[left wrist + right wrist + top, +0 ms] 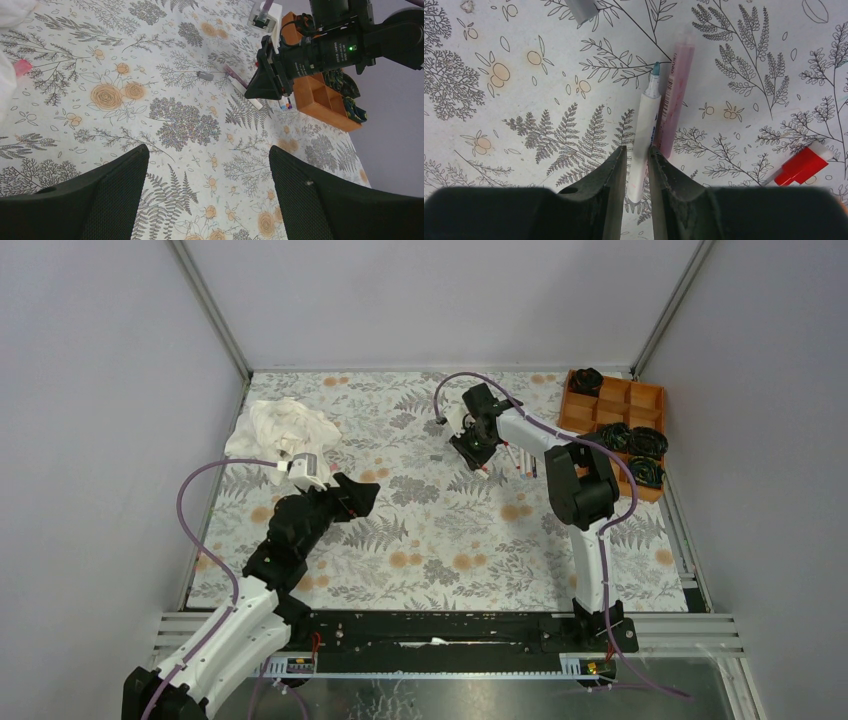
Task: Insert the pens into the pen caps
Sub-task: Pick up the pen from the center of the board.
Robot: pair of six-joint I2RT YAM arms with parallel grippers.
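A white pen (644,135) with a bluish tip lies on the flowered mat, and my right gripper (637,150) is part open around its barrel, one finger on each side. A pinkish pen (676,90) lies right against it. A grey pen cap (581,9) sits just beyond, and a red-capped pen (799,167) lies to the right. In the top view the right gripper (475,455) points down at the far middle of the mat. My left gripper (207,150) hangs open over bare mat, well away from the grey cap (205,76) and the pens (245,89).
An orange compartment tray (615,410) holding black coiled items stands at the far right. A crumpled white cloth (285,430) lies at the far left, with a small pink piece (22,66) beside it. Grey walls close in the mat on three sides.
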